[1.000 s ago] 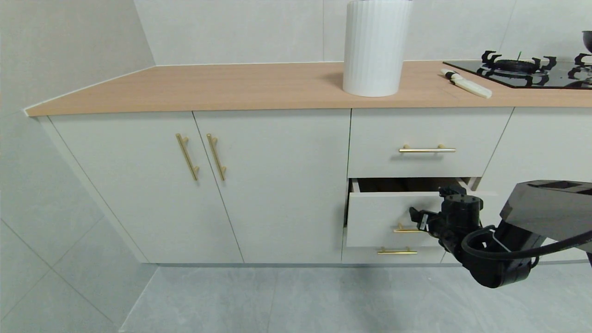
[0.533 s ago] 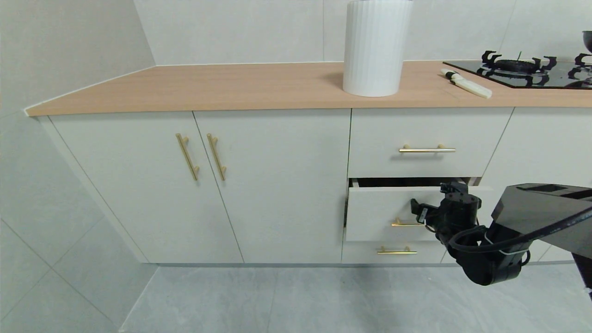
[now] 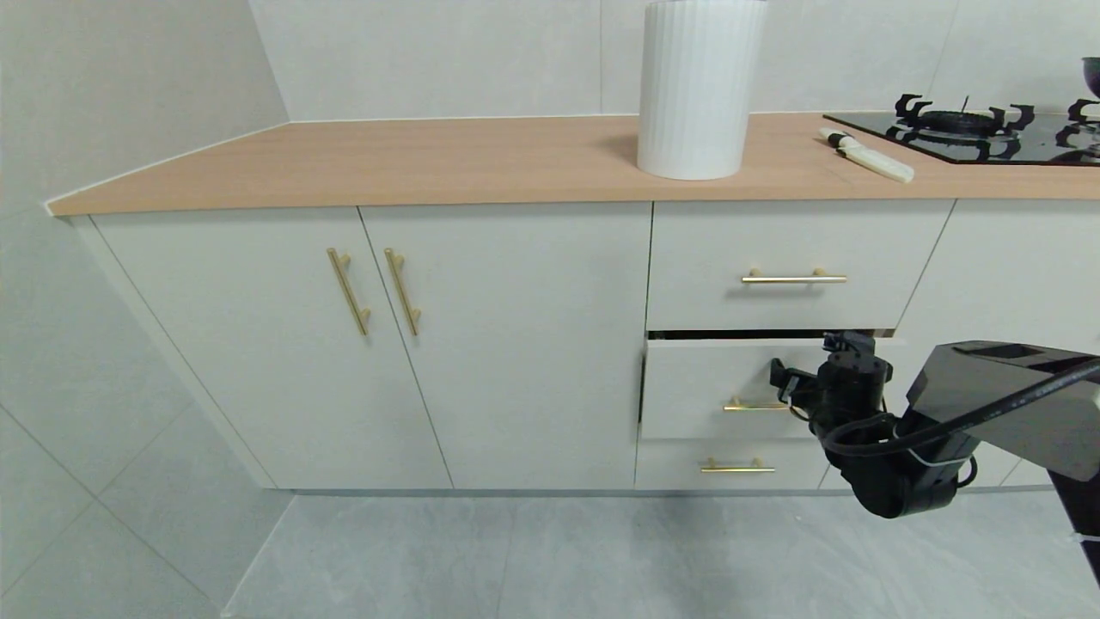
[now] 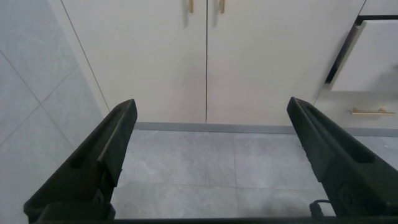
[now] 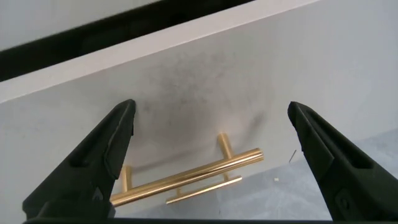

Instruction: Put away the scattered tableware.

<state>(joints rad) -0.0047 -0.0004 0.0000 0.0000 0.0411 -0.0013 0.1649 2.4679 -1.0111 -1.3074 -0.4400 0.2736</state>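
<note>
The middle drawer (image 3: 705, 387) of the white cabinet stands almost flush, with only a thin dark gap along its top. My right gripper (image 3: 803, 380) is right at the drawer front beside its gold handle (image 3: 749, 406). In the right wrist view that gripper (image 5: 211, 149) is open, its fingers (image 5: 115, 155) spread wide before the drawer front (image 5: 205, 81), with the handle (image 5: 193, 177) just below. A cream-coloured knife-like utensil (image 3: 866, 156) lies on the wooden countertop (image 3: 387, 163) near the hob. My left gripper (image 4: 208, 149) is open and empty over the floor, facing the cabinet doors (image 4: 205, 56).
A tall white ribbed canister (image 3: 698, 86) stands on the counter above the drawers. A black gas hob (image 3: 971, 129) is at the far right. Top drawer (image 3: 791, 262) and bottom drawer (image 3: 735, 466) are closed, as are the double doors (image 3: 378, 344). Grey tiled floor (image 3: 516, 559) lies open in front.
The middle drawer has slid inward, from well open to nearly closed, with my right gripper following against its front. The countertop items have not moved.
</note>
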